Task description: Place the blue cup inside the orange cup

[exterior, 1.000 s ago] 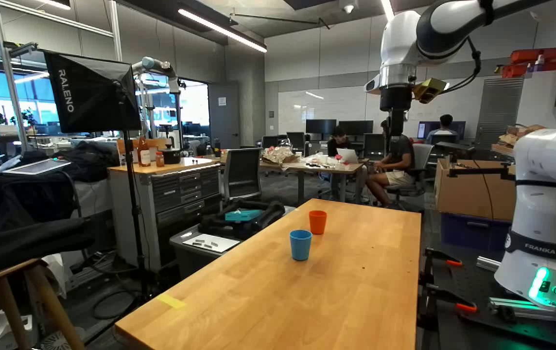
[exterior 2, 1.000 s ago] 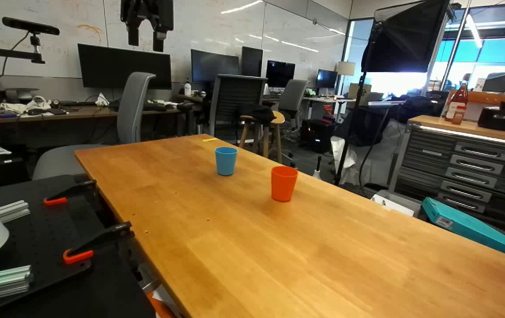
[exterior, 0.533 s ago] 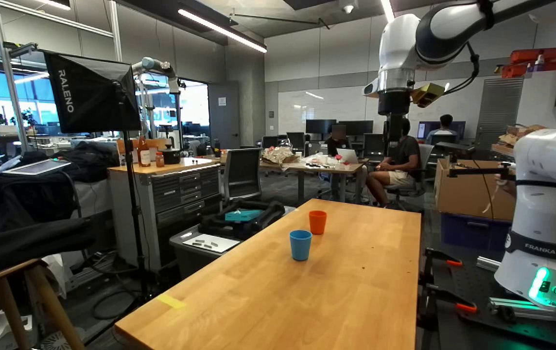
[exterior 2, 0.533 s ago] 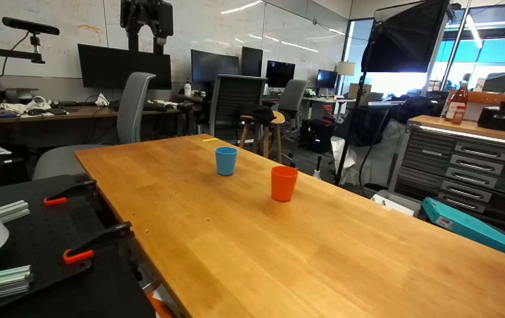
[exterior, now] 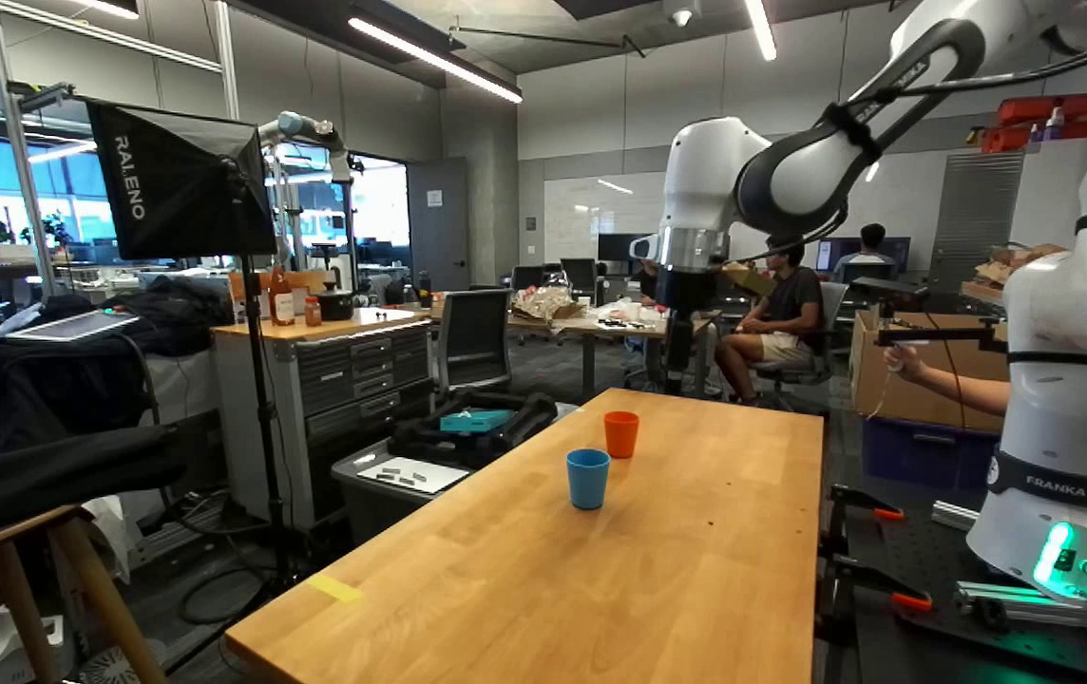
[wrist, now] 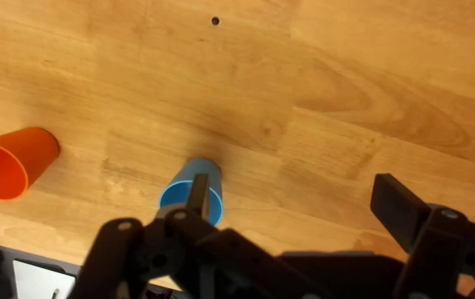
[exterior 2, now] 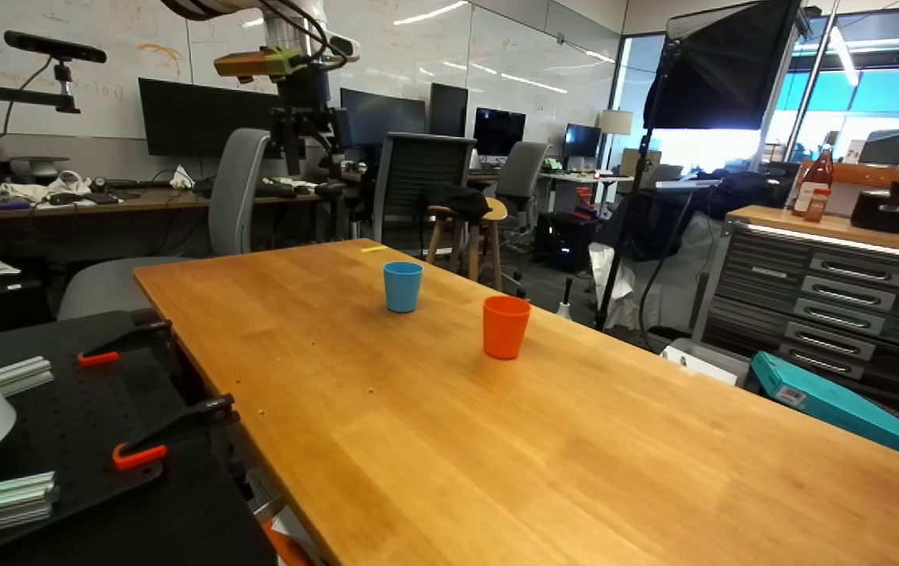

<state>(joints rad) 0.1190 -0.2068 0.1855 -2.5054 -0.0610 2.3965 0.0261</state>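
The blue cup (exterior: 587, 480) stands upright on the wooden table (exterior: 676, 589), also in an exterior view (exterior 2: 402, 288). The orange cup (exterior: 621, 435) stands upright near it, apart from it, also in an exterior view (exterior 2: 506, 328). My gripper (exterior: 675, 378) hangs in the air above the table, fingers pointing down, also in an exterior view (exterior 2: 313, 163). In the wrist view my gripper (wrist: 290, 178) is open with nothing between its fingers. Its left finger overlaps and partly hides the blue cup (wrist: 198, 167). The orange cup (wrist: 25, 153) lies further left in that view.
Black clamps (exterior 2: 139, 456) with orange tips grip the table edge on the robot's side. A grey bin (exterior: 410, 475) stands beside the opposite edge. A softbox light (exterior: 182, 180) on a stand is beyond it. A person's hand (exterior: 905, 361) shows behind the arm's base.
My gripper has come down and, in the exterior views, shifted sideways toward the cups; the wrist has turned. The cups have not moved. A person's hand has come into view behind the arm.
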